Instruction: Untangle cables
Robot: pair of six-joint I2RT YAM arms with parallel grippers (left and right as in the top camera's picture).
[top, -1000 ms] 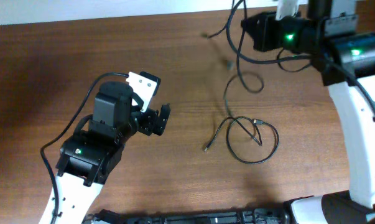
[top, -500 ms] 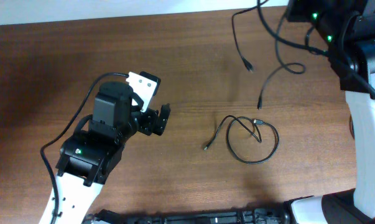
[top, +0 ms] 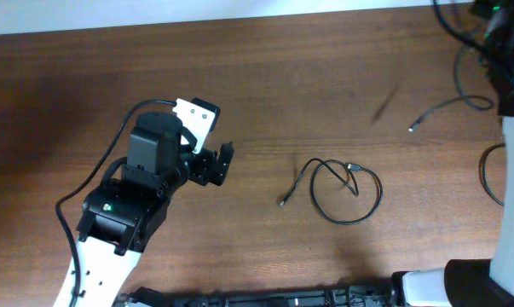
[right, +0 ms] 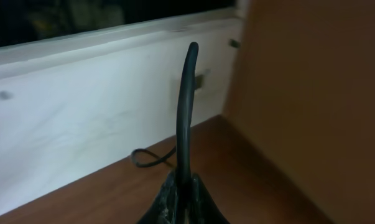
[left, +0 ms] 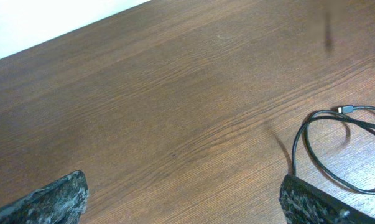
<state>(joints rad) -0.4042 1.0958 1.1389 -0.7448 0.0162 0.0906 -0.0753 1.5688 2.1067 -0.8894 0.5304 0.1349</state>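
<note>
Left gripper (top: 218, 165): my jaws stand wide apart and empty above the table (top: 325, 77). A broad run of bare wood separates them from the looped cable (top: 346, 193), which lies flat to their right, well clear of every table edge. Right gripper (right: 184, 198): beyond the overhead view's top right corner, my jaws pinched together on a second cable (right: 186, 106) that rises upright from them in front of the white wall. A plug-ended cord (top: 448, 107) trails near the table's right edge.
</note>
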